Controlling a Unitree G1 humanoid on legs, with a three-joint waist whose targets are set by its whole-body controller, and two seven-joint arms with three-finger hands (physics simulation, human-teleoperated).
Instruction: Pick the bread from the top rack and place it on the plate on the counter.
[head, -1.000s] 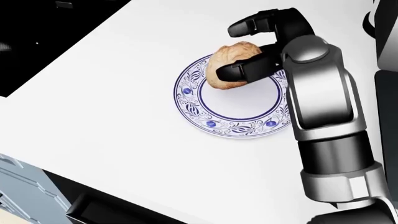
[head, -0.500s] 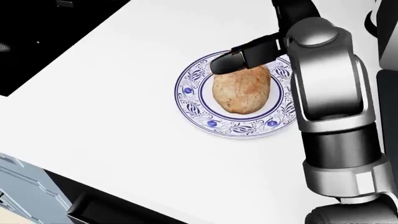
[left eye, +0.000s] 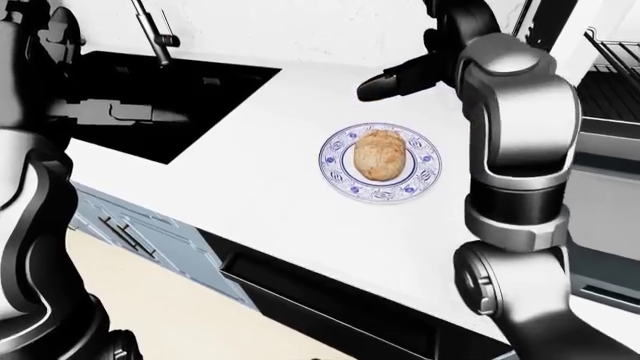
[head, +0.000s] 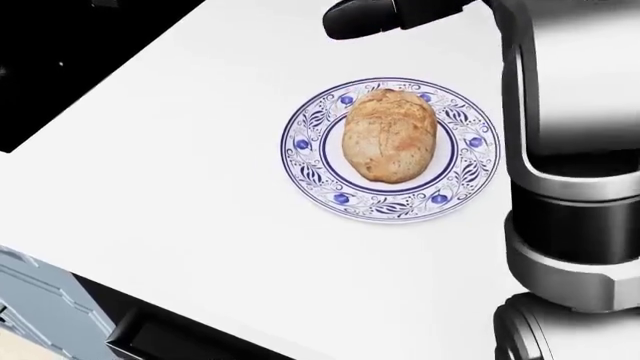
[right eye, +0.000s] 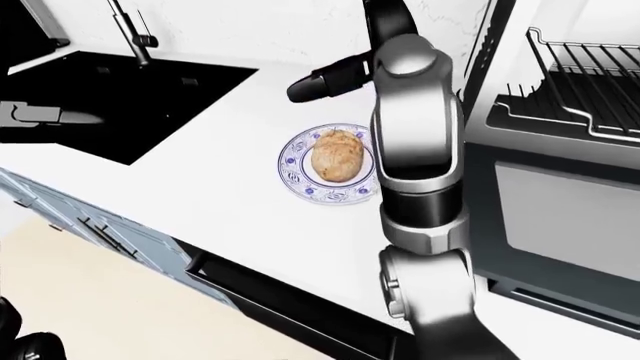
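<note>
1. Left hand (left eye: 110, 112): the dark grey hand shows at the left of the left-eye view, over the black recessed sink (left eye: 180, 82). Whether its fingers are spread or closed cannot be told. It plays no part with the loaf.
2. Oval golden-brown bread loaf (head: 389, 135): lies flat in the middle of the round white plate with blue floral rim (head: 310, 161), on the white counter (head: 200, 202). Judged delivered.
3. Right hand (head: 385, 16): fingers spread, holding nothing. The loaf lies below it in the head view, clearly apart, no contact.
</note>
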